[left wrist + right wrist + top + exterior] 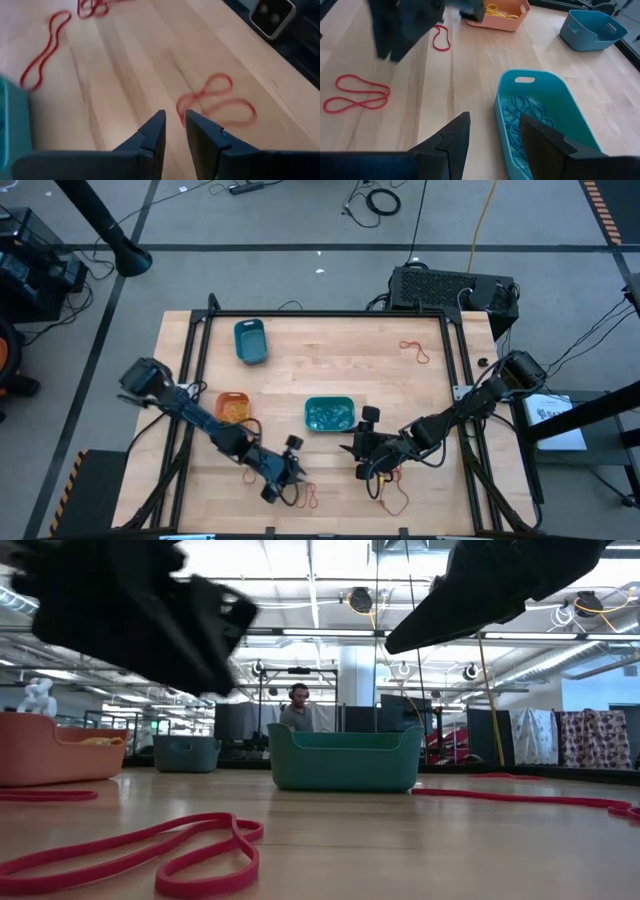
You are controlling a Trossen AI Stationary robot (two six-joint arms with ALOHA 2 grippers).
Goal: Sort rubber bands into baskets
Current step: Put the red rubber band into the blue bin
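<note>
We find the left end effector [288, 470] low over the front of the surface [330, 350], its fingers [152, 135] nearly together and gripping nothing; a twisted red band [217, 102] lies just ahead of it; the right end effector [366, 455] hovers beside the teal basket [329, 413], fingers [452, 137] apart and empty; we see blue-green bands [520, 117] in that basket; the orange basket [232, 407] holds yellow bands [501, 10]; the blue basket [250, 341] stands near the rear left; more red bands [414, 351] lie loose at the rear right and front [395, 495] of the surface.
</note>
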